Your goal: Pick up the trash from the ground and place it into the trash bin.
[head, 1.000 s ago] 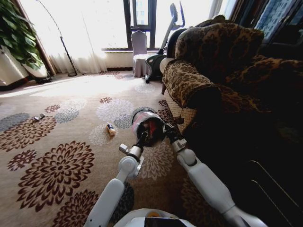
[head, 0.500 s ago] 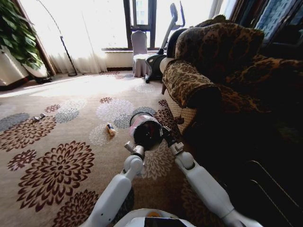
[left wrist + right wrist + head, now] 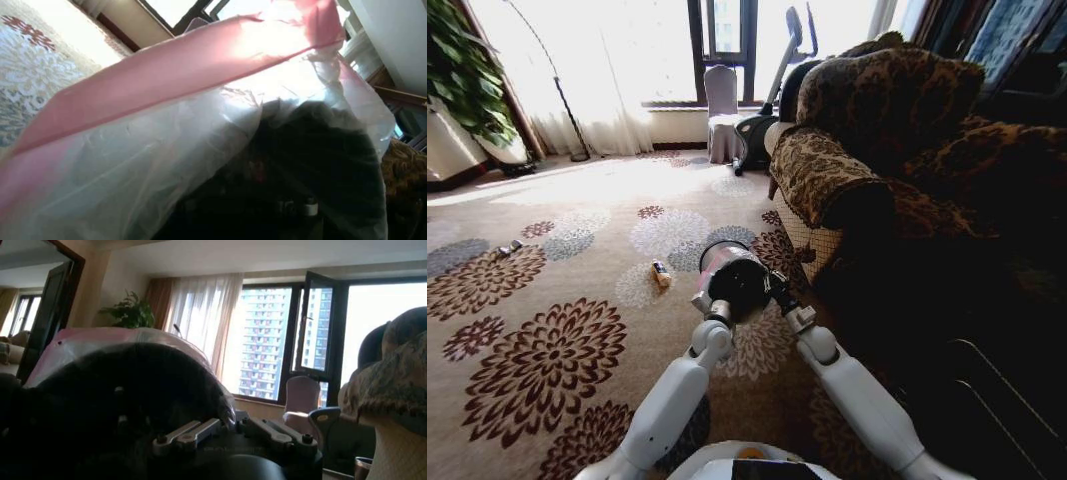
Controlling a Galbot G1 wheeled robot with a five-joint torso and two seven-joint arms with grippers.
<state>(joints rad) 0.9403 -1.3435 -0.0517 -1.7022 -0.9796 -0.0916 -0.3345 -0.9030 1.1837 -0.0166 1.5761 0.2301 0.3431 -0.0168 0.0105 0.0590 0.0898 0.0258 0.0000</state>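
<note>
Now the trash bin (image 3: 732, 275), a black round one with a pale pink plastic bag (image 3: 167, 75) over its rim, is held tilted between both grippers just beside the patterned sofa (image 3: 897, 150). Both grippers are holding its rim, the left gripper (image 3: 710, 303) on its near side and the right gripper (image 3: 775, 283) beside the sofa; the right gripper's fingers are shut, but I cannot tell how the left gripper's fingers are standing. A small yellowish scrap (image 3: 661, 273) of trash is lying near the bin, and a small grey piece (image 3: 509, 247) is lying well apart.
</note>
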